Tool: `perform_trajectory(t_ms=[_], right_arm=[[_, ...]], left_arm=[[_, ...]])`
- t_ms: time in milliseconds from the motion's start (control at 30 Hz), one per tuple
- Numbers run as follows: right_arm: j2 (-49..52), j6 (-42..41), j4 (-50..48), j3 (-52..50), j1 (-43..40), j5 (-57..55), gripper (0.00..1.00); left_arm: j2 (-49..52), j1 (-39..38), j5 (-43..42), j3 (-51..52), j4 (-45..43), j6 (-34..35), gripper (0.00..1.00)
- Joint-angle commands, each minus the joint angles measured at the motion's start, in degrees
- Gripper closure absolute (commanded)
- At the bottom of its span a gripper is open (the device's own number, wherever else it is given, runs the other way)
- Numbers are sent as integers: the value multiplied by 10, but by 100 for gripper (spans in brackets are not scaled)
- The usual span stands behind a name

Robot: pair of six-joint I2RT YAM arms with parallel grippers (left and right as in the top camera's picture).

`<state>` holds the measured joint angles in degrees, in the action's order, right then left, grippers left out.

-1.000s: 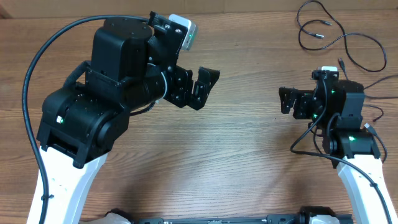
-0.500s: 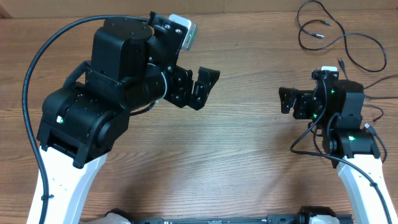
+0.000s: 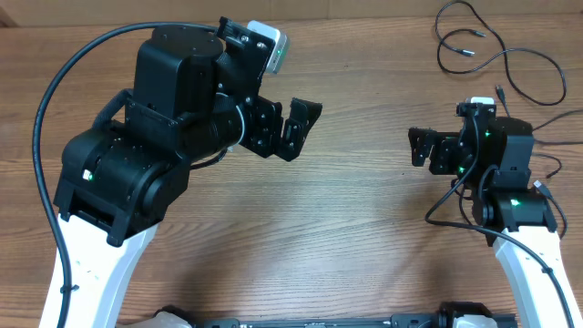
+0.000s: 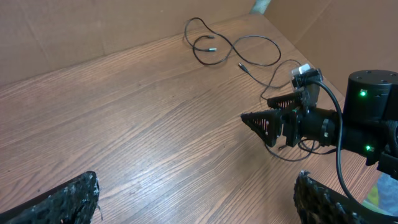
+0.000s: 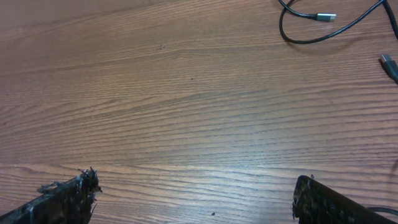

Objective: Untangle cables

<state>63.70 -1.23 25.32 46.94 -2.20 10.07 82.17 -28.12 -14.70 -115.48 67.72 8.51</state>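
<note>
Thin black cables [image 3: 506, 53] lie loose at the far right corner of a brown wood-grain counter [image 3: 364, 237], just beyond the right arm [image 3: 496, 169]. Their sprawl runs mostly left to right in open loops and curves, and one silver-tipped plug near its left end points right. The left jaws, on the bulky black left arm [image 3: 137, 155], stand wide open and empty over the counter's middle. The right jaws face them, equally open and empty. Plain cardboard panels [image 4: 74, 31] wall the far side.
</note>
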Motion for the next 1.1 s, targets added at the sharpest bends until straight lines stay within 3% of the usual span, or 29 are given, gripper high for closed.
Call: perform_trajectory(t_ms=[0, 200, 500, 1067], right_arm=[[1, 4, -1, 14, 2, -3, 0], [1, 4, -1, 14, 2, -3, 0], [1, 4, -1, 14, 2, -3, 0], [1, 5, -1, 14, 2, -3, 0]], left_arm=[[-2, 0, 14, 2, -2, -8, 0], [-2, -5, 22, 8, 23, -7, 0], [-20, -17, 29, 94, 0, -9, 0], [-264, -15, 82, 407, -217, -8, 0]])
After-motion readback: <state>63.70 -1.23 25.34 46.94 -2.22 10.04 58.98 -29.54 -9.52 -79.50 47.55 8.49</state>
